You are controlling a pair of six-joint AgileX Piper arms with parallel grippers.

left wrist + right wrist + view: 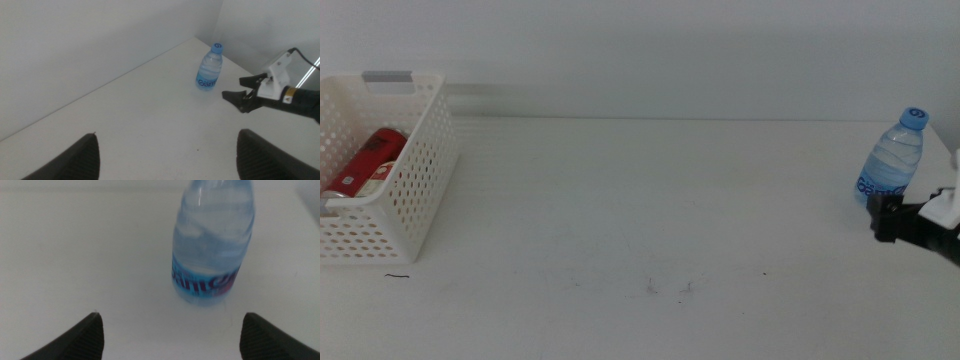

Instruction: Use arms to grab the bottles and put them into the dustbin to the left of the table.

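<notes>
Water bottle [894, 158]: upright, uncollected. My right pincer [882, 218] just beside it, jaws wide for grasping. Left pincer [165, 155] wide, waiting well apart from it.

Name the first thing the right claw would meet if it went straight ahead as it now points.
Probably the water bottle. The right claw, open, points toward it; the bottle stands slightly off-centre, so a clean hit is uncertain.

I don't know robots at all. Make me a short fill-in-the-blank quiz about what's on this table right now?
1. The red can lies inside the white ____.
2. The water bottle on the table has a ____ cap.
3. The right pincer, beside the bottle, has its jaws ____.
4. The bottle stands ____, not tipped over.

Missing words: basket; blue; open; upright
</notes>
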